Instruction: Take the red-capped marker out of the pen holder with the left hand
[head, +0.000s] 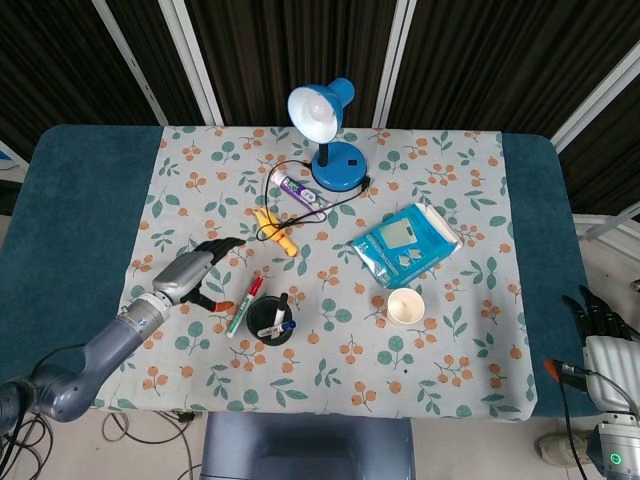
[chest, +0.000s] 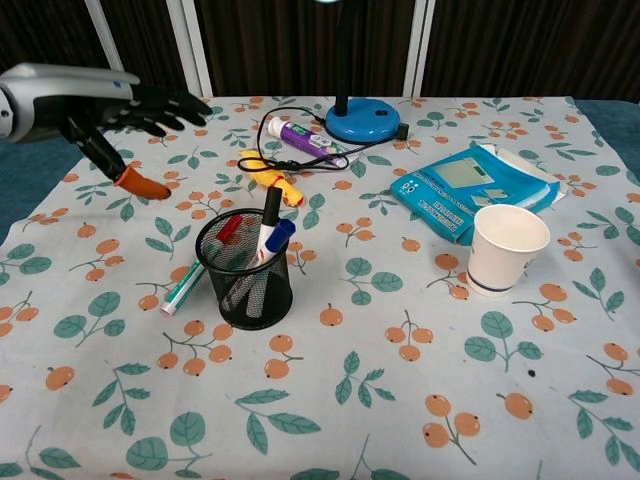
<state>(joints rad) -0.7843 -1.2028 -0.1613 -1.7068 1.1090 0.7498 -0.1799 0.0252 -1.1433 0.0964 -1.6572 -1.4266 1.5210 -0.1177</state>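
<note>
The red-capped marker (head: 244, 304) lies on the floral cloth, slanted, its red cap end resting against the left side of the black mesh pen holder (head: 258, 312). In the chest view the marker (chest: 185, 287) shows its white and green body left of the pen holder (chest: 245, 290), the cap partly behind the mesh. My left hand (head: 196, 271) hovers above and to the left of it, fingers spread and holding nothing; the chest view shows the left hand (chest: 110, 105) raised well clear. Two other pens stand in the holder. My right hand (head: 600, 320) hangs off the table's right edge.
A blue desk lamp (head: 330, 140) with its black cable stands at the back. A purple tube (head: 303, 192) and a yellow object (head: 275, 230) lie behind the holder. A blue packet (head: 407, 243) and a paper cup (head: 405, 306) sit to the right.
</note>
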